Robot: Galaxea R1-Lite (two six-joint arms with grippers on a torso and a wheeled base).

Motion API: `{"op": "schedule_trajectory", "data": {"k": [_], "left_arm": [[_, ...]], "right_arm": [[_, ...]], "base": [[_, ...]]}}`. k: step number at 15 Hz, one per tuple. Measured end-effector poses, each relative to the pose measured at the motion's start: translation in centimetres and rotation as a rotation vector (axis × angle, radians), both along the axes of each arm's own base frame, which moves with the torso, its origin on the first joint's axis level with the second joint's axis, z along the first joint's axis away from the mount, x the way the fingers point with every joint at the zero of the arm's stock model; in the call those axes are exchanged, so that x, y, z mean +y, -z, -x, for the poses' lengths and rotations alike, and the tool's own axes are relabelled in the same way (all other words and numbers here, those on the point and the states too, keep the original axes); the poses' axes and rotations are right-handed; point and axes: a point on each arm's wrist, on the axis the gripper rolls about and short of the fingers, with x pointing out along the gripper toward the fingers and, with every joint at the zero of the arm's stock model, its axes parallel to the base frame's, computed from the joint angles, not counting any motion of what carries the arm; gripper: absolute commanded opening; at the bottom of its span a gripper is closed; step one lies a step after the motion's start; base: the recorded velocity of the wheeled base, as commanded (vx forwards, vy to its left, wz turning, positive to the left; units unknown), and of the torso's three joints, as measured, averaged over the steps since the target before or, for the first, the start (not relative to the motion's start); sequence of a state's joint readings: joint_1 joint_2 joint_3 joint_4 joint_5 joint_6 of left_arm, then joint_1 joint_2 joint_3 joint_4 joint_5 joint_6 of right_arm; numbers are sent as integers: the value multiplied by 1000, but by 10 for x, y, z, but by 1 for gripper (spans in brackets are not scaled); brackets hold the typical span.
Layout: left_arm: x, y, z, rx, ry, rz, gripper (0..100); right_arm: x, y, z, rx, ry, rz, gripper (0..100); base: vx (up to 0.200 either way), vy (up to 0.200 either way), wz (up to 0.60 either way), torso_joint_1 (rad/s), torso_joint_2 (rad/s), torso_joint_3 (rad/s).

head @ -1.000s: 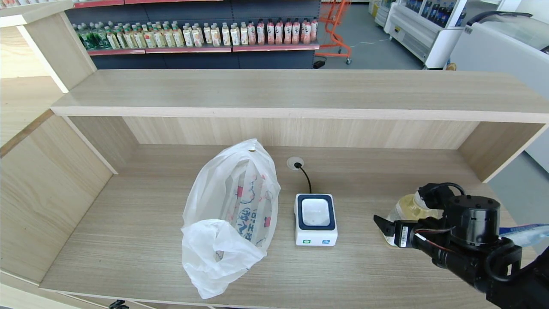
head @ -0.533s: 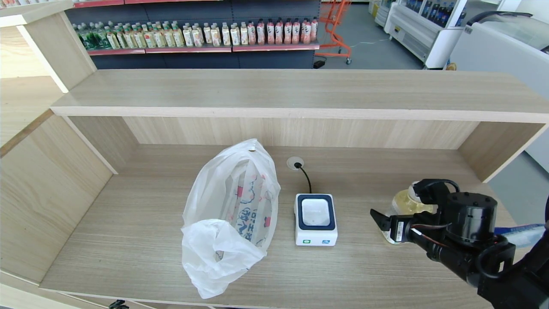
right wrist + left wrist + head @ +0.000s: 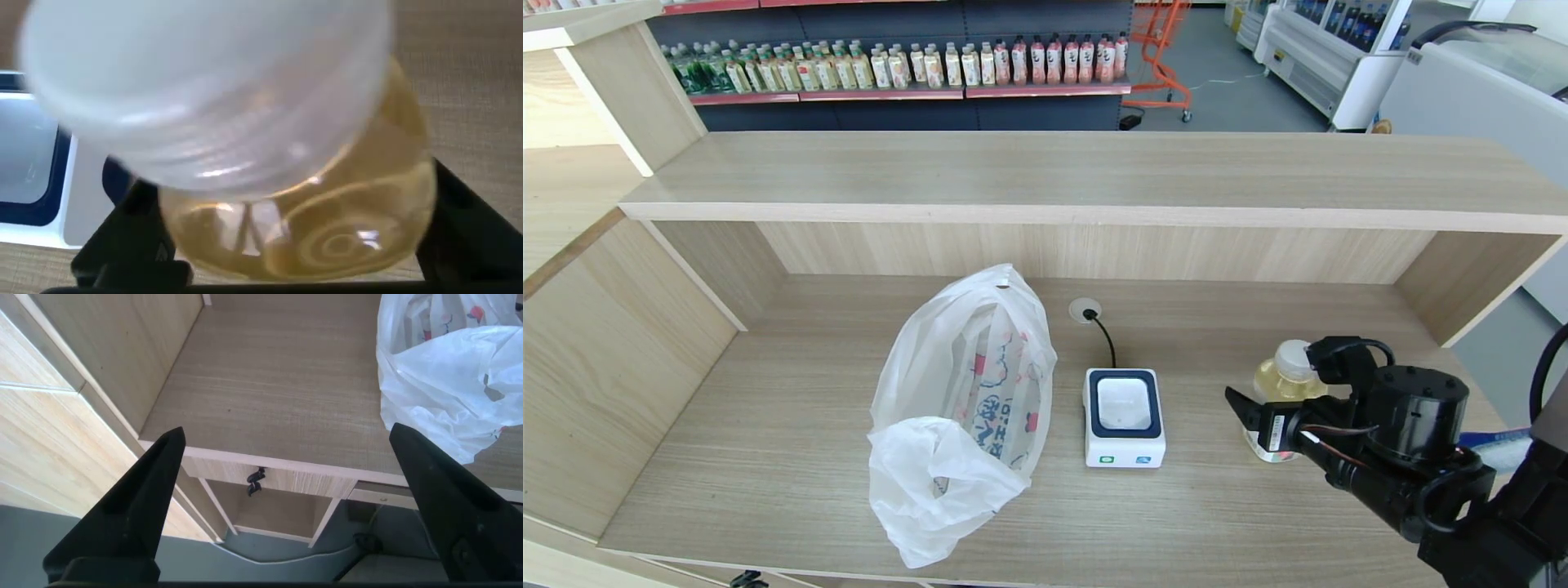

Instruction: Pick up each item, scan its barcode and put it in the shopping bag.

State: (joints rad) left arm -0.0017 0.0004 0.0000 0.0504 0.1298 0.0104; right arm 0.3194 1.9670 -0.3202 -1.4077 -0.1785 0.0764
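At the near left edge of the counter (image 3: 792, 474), the left gripper (image 3: 288, 437) hung with its fingers spread wide and nothing between them. Just beyond it lay the bag (image 3: 964, 400), mouth slack, with no item to be seen inside. Right of the bag sat the scanner (image 3: 1124, 416), window up, nothing over it. Farther right, the right gripper (image 3: 1272, 404) had its fingers closing on either side of the bottle (image 3: 1284, 384). The bottle stood upright, near the scanner but apart from it; whether its base touched the counter I could not tell.

I judged the task just begun. The bottle was not yet grasped, and its scan and bagging were left. A blue-and-white thing (image 3: 1499, 441) at the right edge, mostly hidden by the arm, may have been another item waiting.

The bottle was clear plastic, squat and rounded, holding pale yellow liquid under a wide white cap. Its barcode could not be made out.
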Motion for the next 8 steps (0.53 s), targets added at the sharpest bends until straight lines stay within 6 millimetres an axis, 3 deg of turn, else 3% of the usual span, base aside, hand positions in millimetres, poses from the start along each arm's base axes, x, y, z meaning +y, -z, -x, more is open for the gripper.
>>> {"op": "schedule_trajectory", "data": {"k": [8], "left_arm": [[0, 0, 0, 0, 0, 0, 100]], "right_arm": [[-1, 7, 1, 19, -9, 70, 0]], "base": [[0, 0, 0, 0, 0, 0]]}}
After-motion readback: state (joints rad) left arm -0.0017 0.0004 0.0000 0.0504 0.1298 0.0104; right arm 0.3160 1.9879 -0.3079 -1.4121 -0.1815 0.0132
